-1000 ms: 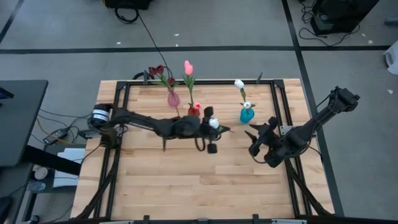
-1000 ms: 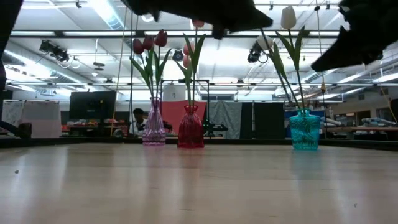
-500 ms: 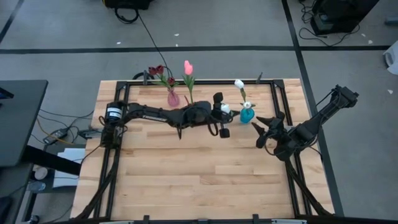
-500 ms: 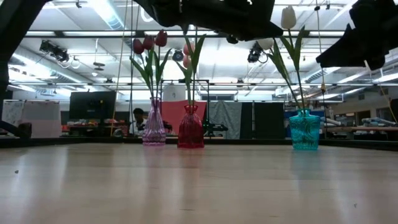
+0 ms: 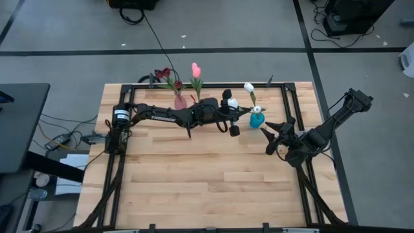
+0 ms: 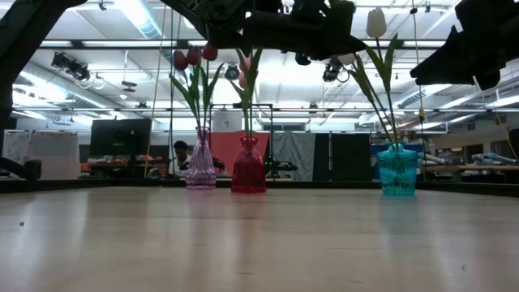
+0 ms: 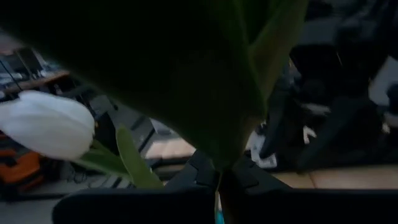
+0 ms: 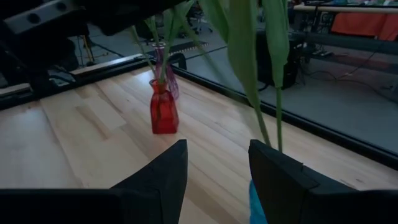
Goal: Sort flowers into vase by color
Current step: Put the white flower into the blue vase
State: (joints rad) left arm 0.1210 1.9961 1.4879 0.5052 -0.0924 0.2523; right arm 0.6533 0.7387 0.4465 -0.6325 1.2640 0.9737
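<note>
Three vases stand in a row near the table's far edge: a purple vase (image 6: 201,167) with maroon tulips (image 6: 193,57), a red vase (image 6: 248,167) with a pink tulip (image 5: 195,69), and a teal vase (image 5: 257,120) with two white tulips (image 5: 249,87). My left gripper (image 5: 231,121) is high over the table just left of the teal vase, shut on another white tulip (image 5: 230,103). My right gripper (image 5: 274,137) is open and empty, right of the teal vase and nearer the front. My left gripper pinches the white tulip's green stem (image 7: 219,169) between its two fingers, where a broad leaf (image 7: 186,74) springs from it. The leaf covers most of the wrist view. The white head (image 7: 46,124) stands off to one side, and the tulip is lifted clear of the table.
A black metal frame (image 5: 284,97) runs around the table's edges. The wooden top (image 5: 194,181) in front of the vases is bare. In the right wrist view the red vase (image 8: 163,109) and the standing tulips' leaves (image 8: 249,56) show ahead of the open fingers.
My left gripper has carried the white tulip toward the table's far edge and to the right, up beside the teal vase, turning as it went. My right gripper has shifted a little toward the right and far edge, then kept still.
</note>
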